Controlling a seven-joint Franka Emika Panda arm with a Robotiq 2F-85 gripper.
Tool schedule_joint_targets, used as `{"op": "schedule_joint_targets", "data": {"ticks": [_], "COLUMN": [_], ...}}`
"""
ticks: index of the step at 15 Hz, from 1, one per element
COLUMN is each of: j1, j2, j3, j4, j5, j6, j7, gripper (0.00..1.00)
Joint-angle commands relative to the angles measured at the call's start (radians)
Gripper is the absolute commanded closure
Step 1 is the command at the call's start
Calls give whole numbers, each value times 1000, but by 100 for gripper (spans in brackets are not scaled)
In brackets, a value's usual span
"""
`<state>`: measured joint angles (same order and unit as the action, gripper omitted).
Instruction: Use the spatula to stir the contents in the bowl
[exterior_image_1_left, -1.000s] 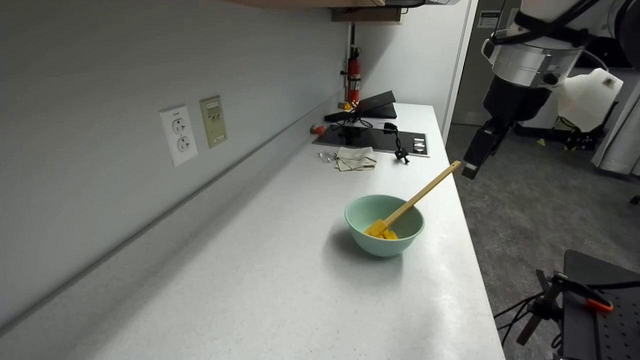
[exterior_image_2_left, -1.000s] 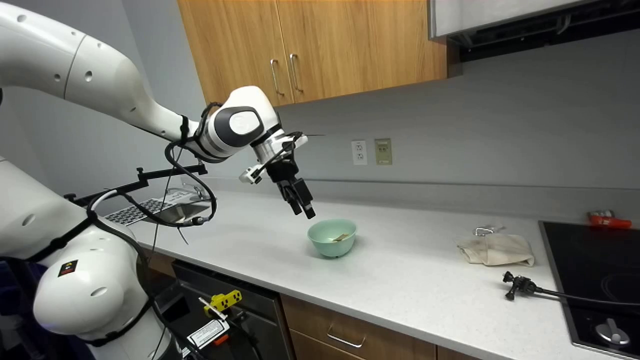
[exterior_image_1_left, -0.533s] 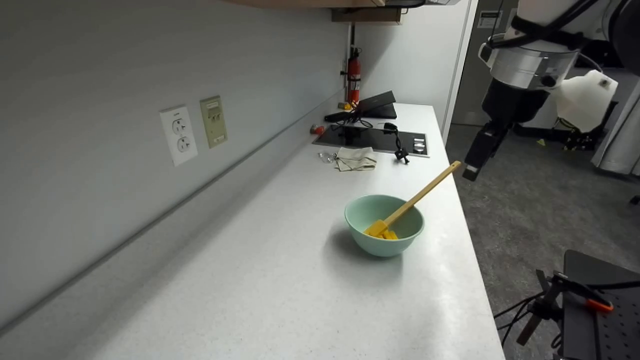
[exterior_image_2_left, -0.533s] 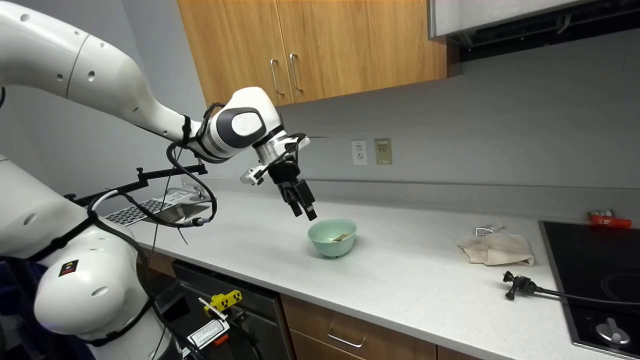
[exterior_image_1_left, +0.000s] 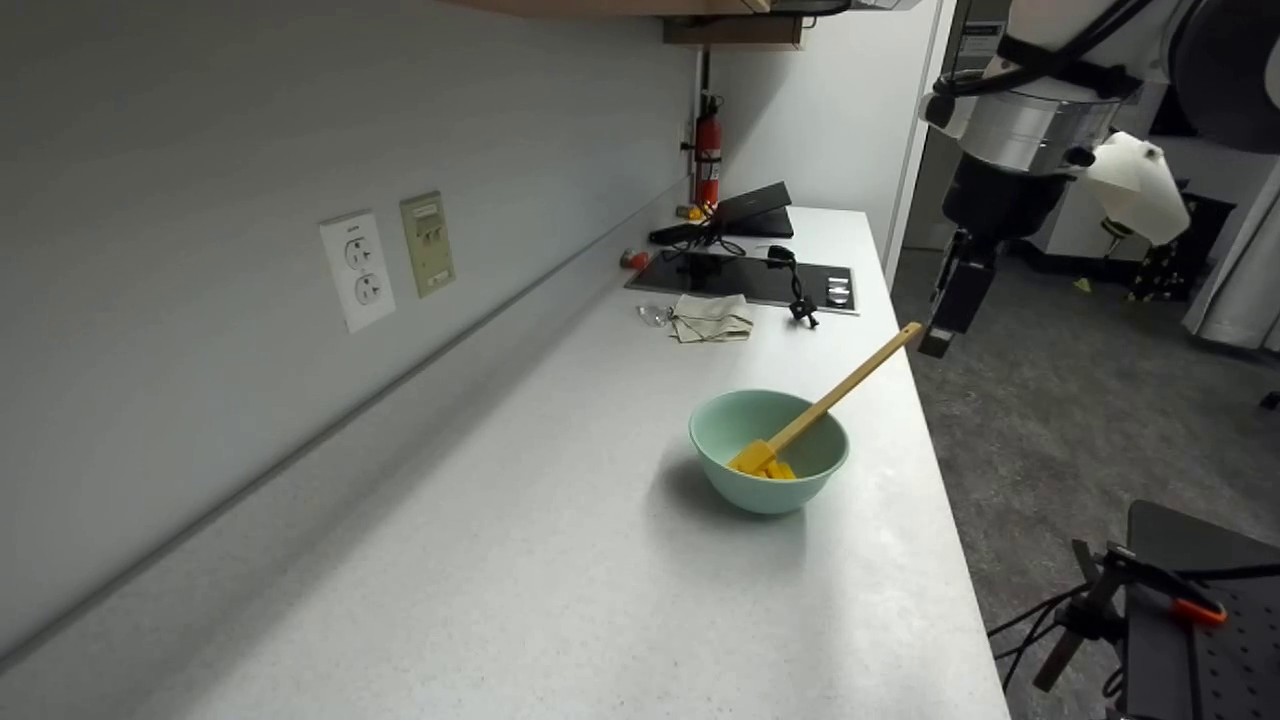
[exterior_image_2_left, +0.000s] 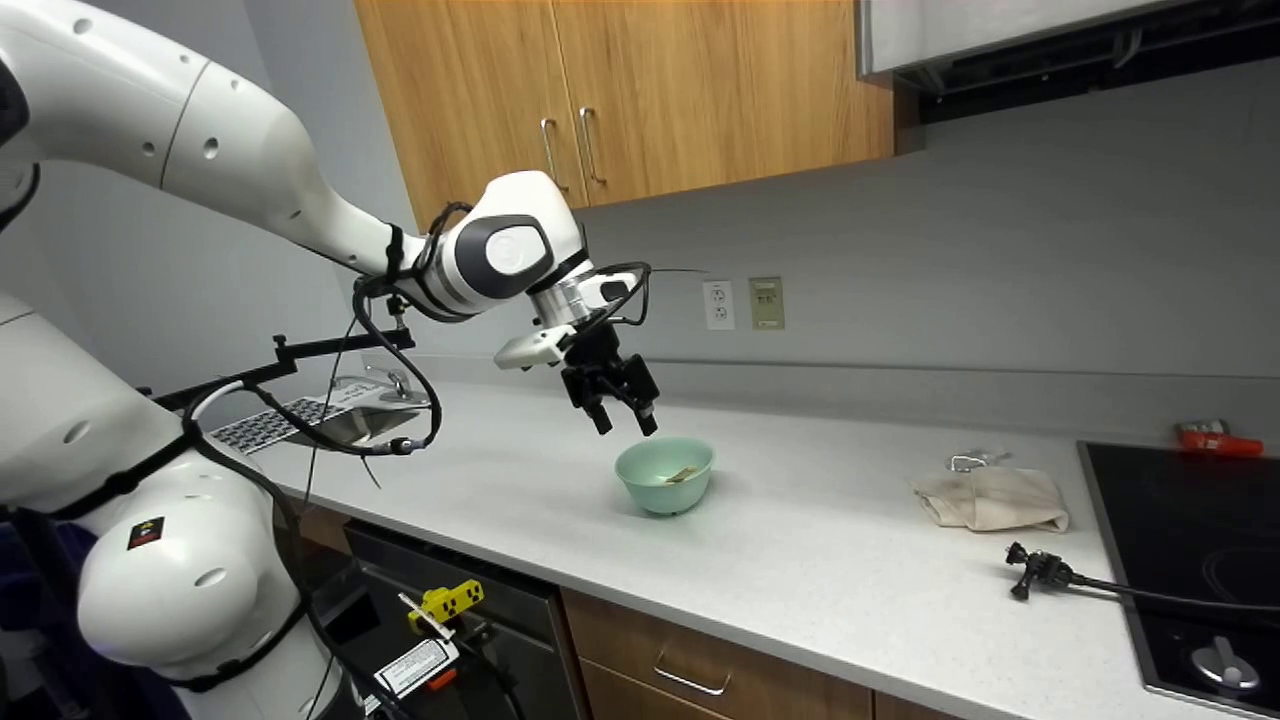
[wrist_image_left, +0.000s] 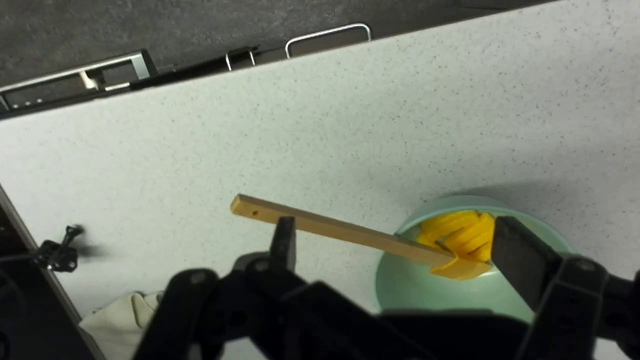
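The mint-green bowl (exterior_image_1_left: 765, 495) stands on the counter in both exterior views (exterior_image_2_left: 662, 495) and in the wrist view (wrist_image_left: 410, 287). The tan spatula (exterior_image_1_left: 845, 385) leans on its rim, with its yellowish blade inside and its handle sticking out past the rim; it also shows in the wrist view (wrist_image_left: 345, 232). The yellow contents (wrist_image_left: 457, 232) lie against one side of the bowl, by the blade. My gripper (exterior_image_2_left: 626, 424) is open and empty, above the bowl area. In the wrist view my fingers (wrist_image_left: 395, 225) stand wide apart, and one overlaps the handle in the picture without gripping it.
A folded cloth (exterior_image_2_left: 995, 500), a black clamp mount (exterior_image_2_left: 1040, 570) and a black cooktop (exterior_image_2_left: 1190, 540) are farther along the counter. A wall with outlets (exterior_image_1_left: 358, 270) runs along the back. Wooden cabinets (exterior_image_2_left: 640, 90) hang above. The counter's front edge is near the handle end.
My arm has shifted slightly, to the right in an exterior view, and my gripper has turned so that its two fingers show farther apart. The bowl and spatula have not moved.
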<state>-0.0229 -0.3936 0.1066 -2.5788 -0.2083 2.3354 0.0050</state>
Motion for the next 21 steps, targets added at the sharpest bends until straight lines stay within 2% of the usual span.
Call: {"op": "schedule_joint_targets", "data": {"ticks": [1,4,7,8,10,15,21], "j1": [49,77,112,83,91,95,102], "j2": [67,111,147,113,134,143,194], "j3": [-68,-113,-167,-129,-149,-150,-115], "j4": [55,89,126,80,98,105,118], "j5": [3,28,117,59,93,99,-36], "j6": [25,13,-30,5,0,-1,94], "j7": [-212,-398,-608,-479,-559,-575,-620], "gripper": [0,0,0,0,0,0,0]}}
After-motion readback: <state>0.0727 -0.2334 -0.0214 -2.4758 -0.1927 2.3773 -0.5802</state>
